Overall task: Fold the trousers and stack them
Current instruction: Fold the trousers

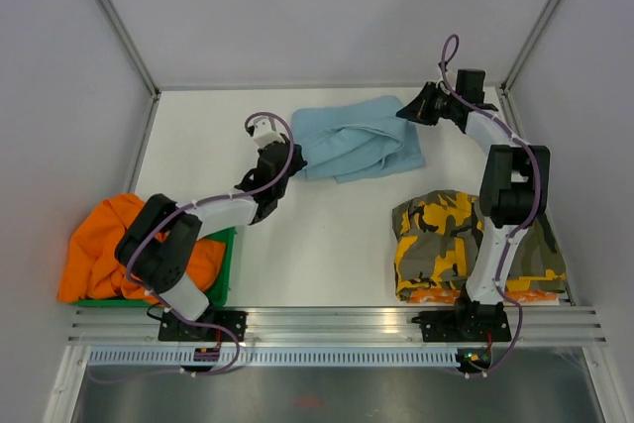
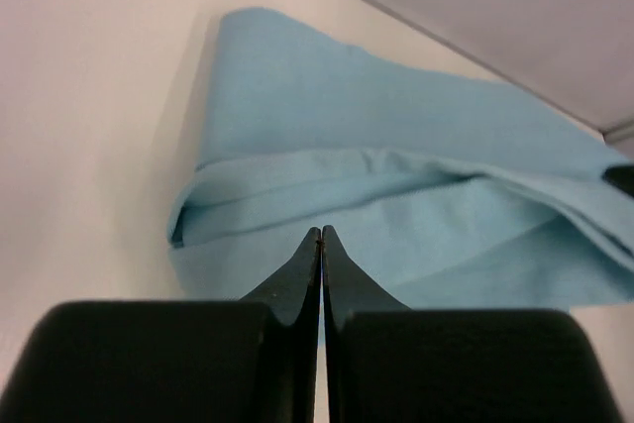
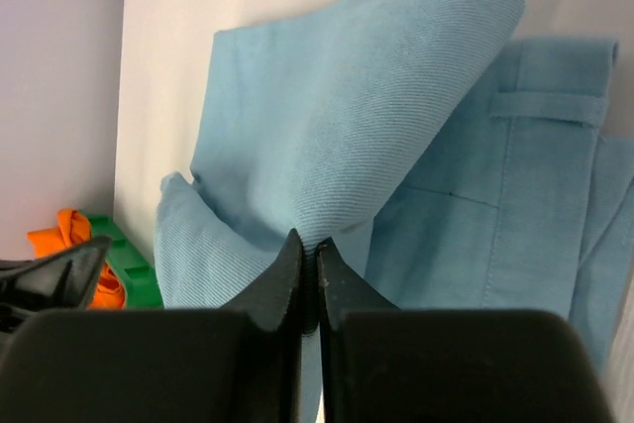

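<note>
Well, we see the light-blue trousers [image 1: 362, 141] at the upper middle of the top view. They lie on the white table [image 1: 327, 245] in a loose, uneven fold. The left gripper [image 1: 292, 158] is at their left edge and the right gripper [image 1: 408, 111] is at their upper right corner.

From the left wrist view, the jaws of the left gripper are pressed fully together. Their tips meet just in front of the rounded folded edge of the cloth, and we see no cloth between them.

From the right wrist view, the right gripper is closed on the light-blue trousers. A flap of the cloth rises from the tips and curls over toward the upper right of the frame. Under this flap the waistband lies flat, with one belt loop [image 3: 545, 106] at the right side of the frame.

At the lower right of the top view, the camouflage trousers [image 1: 436, 235] lie folded, and the right arm partly covers them. At the lower left, an orange garment [image 1: 109, 235] is heaped over a green bin [image 1: 226, 255], beside the left arm.
</note>
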Robot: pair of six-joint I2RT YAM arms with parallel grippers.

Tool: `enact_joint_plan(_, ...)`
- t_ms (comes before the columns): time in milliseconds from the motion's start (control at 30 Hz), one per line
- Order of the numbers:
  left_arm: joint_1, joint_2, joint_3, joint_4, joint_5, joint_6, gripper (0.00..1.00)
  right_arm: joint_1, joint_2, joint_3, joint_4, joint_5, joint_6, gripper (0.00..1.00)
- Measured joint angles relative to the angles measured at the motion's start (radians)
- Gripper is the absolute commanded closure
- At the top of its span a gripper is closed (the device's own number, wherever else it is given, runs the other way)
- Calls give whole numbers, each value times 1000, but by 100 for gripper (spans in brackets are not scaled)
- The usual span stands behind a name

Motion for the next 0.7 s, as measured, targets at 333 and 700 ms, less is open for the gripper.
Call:
enact_joint_plan(333,-87,0,-61,-76,137,-35,90,-50,46,-15,-115,38,-122,27)
enact_joint_plan(700,-69,-29,78,-281,93,28,40,-53,-211,-277,-79,26,11,23)
